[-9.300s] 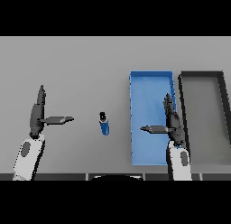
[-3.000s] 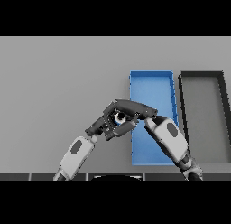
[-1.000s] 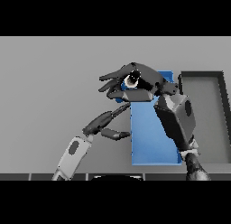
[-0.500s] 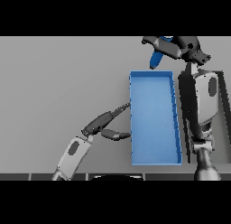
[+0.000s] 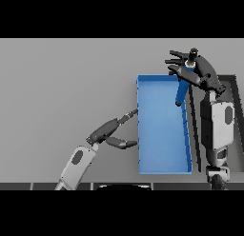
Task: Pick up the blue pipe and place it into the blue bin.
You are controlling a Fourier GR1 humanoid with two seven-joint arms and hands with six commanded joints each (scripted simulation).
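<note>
In the head view, the right hand (image 5: 198,71), fingers grasping the short blue pipe with a dark cap (image 5: 182,90), is now hanging it over the far right corner of the open blue rectangular bin (image 5: 143,130), having swung down from beyond its rim, so release looks close, while the left hand (image 5: 110,132) is resting open-fingered on the grey desk (image 5: 66,87).
</note>
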